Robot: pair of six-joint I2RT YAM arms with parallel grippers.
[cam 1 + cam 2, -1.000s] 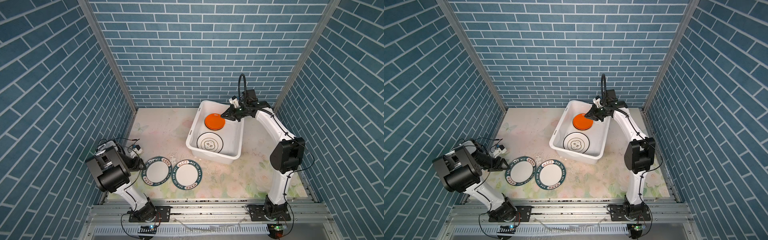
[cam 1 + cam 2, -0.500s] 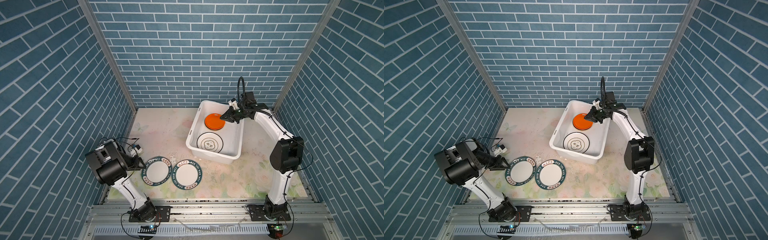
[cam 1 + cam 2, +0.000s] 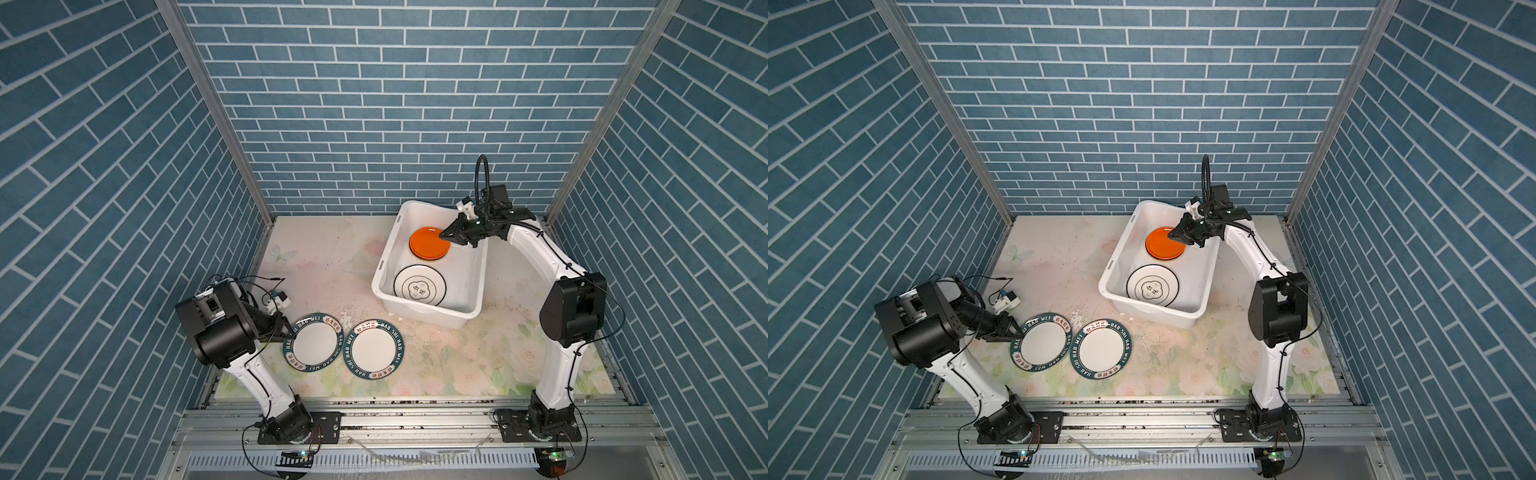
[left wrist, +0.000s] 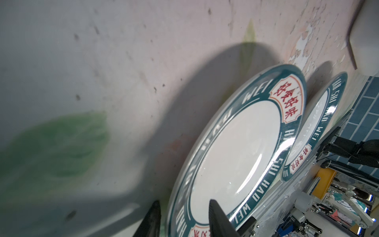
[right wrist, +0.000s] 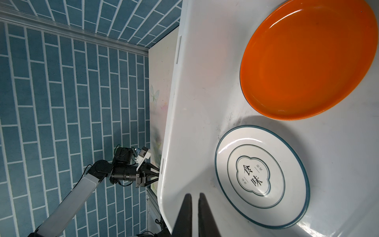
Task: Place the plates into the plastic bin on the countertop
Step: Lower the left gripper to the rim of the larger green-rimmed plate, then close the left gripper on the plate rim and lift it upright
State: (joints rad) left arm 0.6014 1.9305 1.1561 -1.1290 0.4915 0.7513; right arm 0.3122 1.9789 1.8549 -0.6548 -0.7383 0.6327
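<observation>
In bin (image 3: 385,266): 2 plates (image 3: 429,248); on countertop (image 3: 324,257): 2 green-rimmed plates (image 3: 314,347). L gripper (image 4: 184,201) spread astride one; R gripper (image 5: 194,194) closed.

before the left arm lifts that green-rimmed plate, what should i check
1. Left gripper straddles the rim of the green-rimmed plate: ok, one finger on each side in the left wrist view.
2. Jaws closed on that rim: not ok, a gap shows beside it.
3. Second green-rimmed plate clear of it: cannot tell, their rims meet or nearly touch.
4. Plastic bin has room: ok, only the orange plate and the white dark-rimmed plate lie flat inside.
5. Right gripper out of the drop path: not ok, it hangs shut and empty over the bin.
</observation>
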